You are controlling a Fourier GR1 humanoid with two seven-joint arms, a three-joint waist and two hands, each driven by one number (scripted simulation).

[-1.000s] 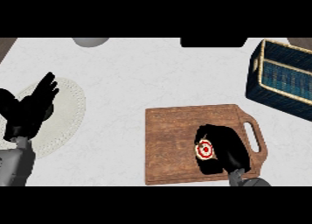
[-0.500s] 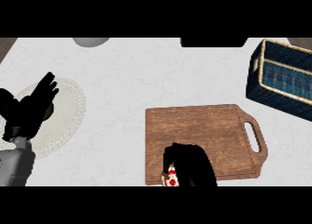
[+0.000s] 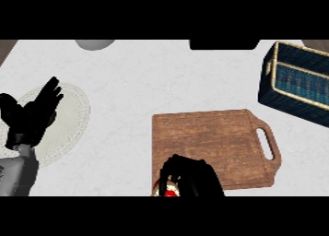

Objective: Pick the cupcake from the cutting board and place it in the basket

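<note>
Our right hand (image 3: 192,177) curls round the cupcake (image 3: 169,191) at bottom centre, which we judge light, soft and crushable, best held by its base; our left hand (image 3: 32,115) rests open.

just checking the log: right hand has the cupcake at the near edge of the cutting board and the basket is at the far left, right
Not quite. The head view shows the basket at the far right. The right hand does hold the cupcake at the cutting board's near edge.

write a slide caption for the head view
Right hand with fingers curled round the cupcake at the cutting board's near edge, basket at far right.
</note>
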